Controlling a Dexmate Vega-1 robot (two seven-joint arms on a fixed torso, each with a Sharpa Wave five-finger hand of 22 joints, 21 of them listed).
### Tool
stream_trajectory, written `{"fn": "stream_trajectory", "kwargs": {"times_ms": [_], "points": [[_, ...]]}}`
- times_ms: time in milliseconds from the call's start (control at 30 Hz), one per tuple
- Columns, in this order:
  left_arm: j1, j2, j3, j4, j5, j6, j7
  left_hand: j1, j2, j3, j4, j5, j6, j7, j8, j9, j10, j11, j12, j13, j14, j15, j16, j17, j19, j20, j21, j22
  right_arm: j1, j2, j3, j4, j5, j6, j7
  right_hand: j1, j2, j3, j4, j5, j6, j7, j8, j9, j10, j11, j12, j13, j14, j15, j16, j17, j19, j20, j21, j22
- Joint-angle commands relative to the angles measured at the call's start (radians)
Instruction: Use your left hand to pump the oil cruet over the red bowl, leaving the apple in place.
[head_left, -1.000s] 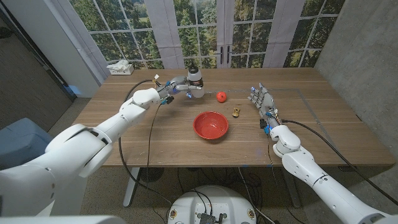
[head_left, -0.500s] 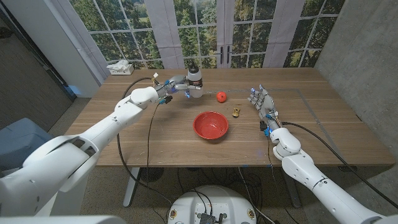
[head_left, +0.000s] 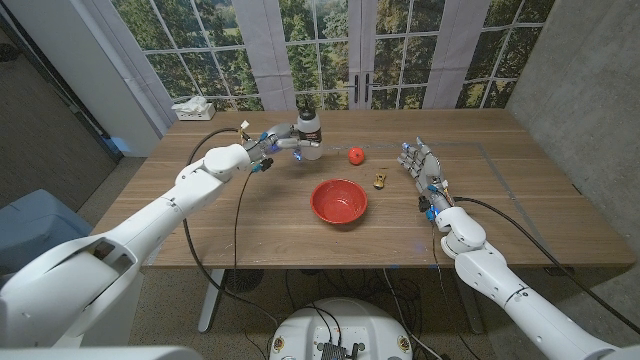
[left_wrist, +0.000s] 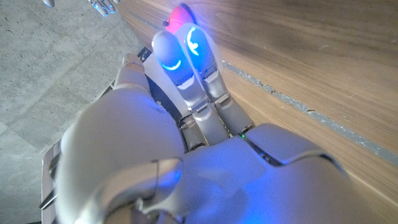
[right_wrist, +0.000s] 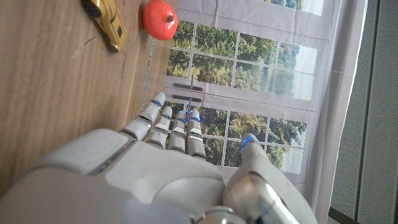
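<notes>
The oil cruet (head_left: 309, 133), a clear bottle with a black pump top, stands upright near the table's far side, left of the red apple (head_left: 356, 155). My left hand (head_left: 279, 141) grips it from its left side, fingers wrapped round the body. Whether its base touches the table I cannot tell. The red bowl (head_left: 339, 201) sits in the middle of the table, nearer than the cruet and to its right. My right hand (head_left: 422, 166) hovers edge-down above the table at the right, fingers apart, holding nothing. The right wrist view shows the apple (right_wrist: 158, 18) beyond my right hand (right_wrist: 161, 168).
A small gold toy car (head_left: 380, 180) lies between the bowl and my right hand, and appears as the toy car (right_wrist: 107, 23) beside the apple. A tissue box (head_left: 193, 108) sits at the table's far left corner. Windows stand behind the table.
My left hand has shifted the cruet slightly to the left and farther from the bowl. The right hand has barely moved.
</notes>
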Motion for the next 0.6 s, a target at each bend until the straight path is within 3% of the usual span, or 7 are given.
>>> {"fn": "stream_trajectory", "kwargs": {"times_ms": [33, 600], "points": [[0.106, 0.071, -0.044, -0.170, -0.009, 0.077, 0.079, -0.006, 0.003, 0.009, 0.000, -0.003, 0.001, 0.001, -0.003, 0.002, 0.011, 0.001, -0.002, 0.004, 0.013, 0.001, -0.003, 0.002, -0.006, -0.066, 0.008, 0.003, -0.006, -0.009, -0.002, -0.001, 0.010, 0.010, 0.029, -0.003, -0.008, 0.004, -0.007, -0.002, 0.007, 0.001, -0.004, 0.002, 0.004, 0.003, 0.003, 0.001, 0.004, 0.001, -0.001, -0.001, 0.008, 0.001, -0.006, 0.003], [0.234, 0.141, -0.099, -0.338, -0.021, 0.141, 0.177, -0.007, 0.005, 0.021, -0.001, -0.011, 0.004, 0.002, -0.005, 0.003, 0.014, -0.001, -0.006, 0.004, 0.014, 0.001, -0.006, 0.004, -0.009, -0.065, 0.008, 0.004, -0.029, -0.026, -0.002, -0.015, 0.025, 0.022, 0.068, -0.004, -0.008, 0.004, -0.009, -0.002, 0.006, 0.001, -0.005, 0.002, 0.005, 0.004, 0.002, 0.001, 0.004, 0.002, -0.002, -0.002, 0.012, 0.002, -0.015, 0.004]]}}
